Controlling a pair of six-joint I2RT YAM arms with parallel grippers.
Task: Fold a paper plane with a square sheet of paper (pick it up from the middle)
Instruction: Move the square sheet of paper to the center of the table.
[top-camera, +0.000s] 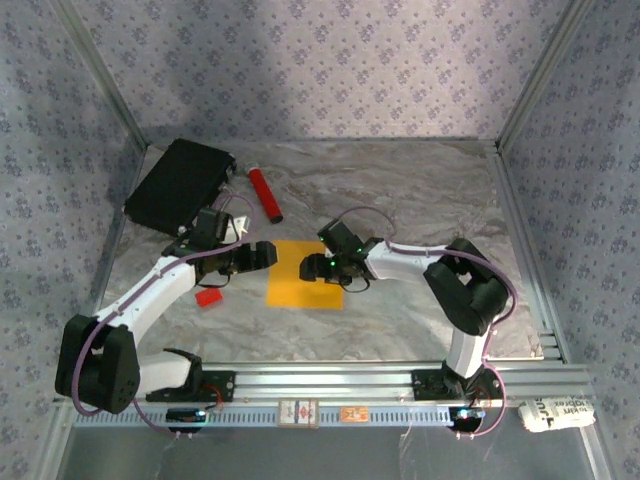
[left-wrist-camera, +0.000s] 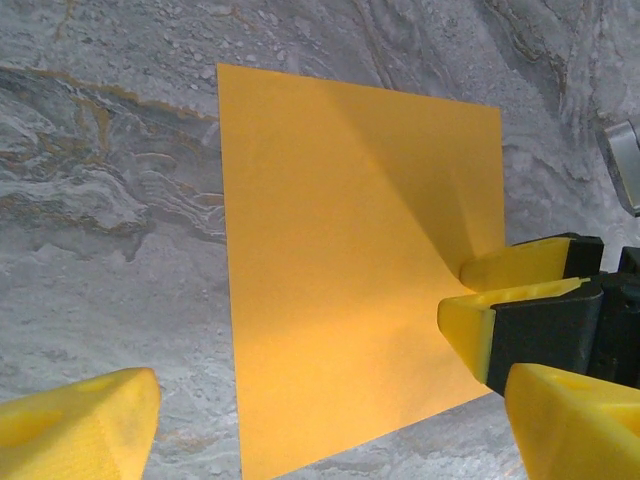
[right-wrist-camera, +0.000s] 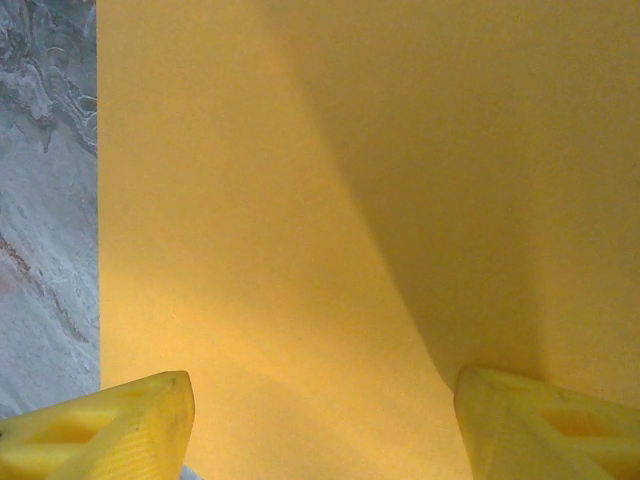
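The left gripper (left-wrist-camera: 332, 385) is nearest in its wrist view, its yellow fingers (left-wrist-camera: 85, 425) spread wide at 7 and 5 o'clock. Nothing is held between them, and the paper (left-wrist-camera: 340, 270) lies ahead on the counter (left-wrist-camera: 110, 180). From above, the block (top-camera: 208, 297) sits at 8 o'clock from the paper, close to the left arm, and the sheet lies mid-counter between the two grippers. At the paper's 3 o'clock edge in the left wrist view, the right gripper (left-wrist-camera: 456, 296) is down at the sheet with its jaws apart, clamping nothing. A soft shadow runs from the sheet's interior to its fingers, and the paper lies flat there. The step looks like gaining a pinch on the sheet. Doing it well likely means closing the right jaws slowly with the pads low, so a ridge rises between them rather than the sheet skidding toward 9 o'clock. The left gripper could pin that side lightly. A hard squeeze risks a stray crease off the centre line.
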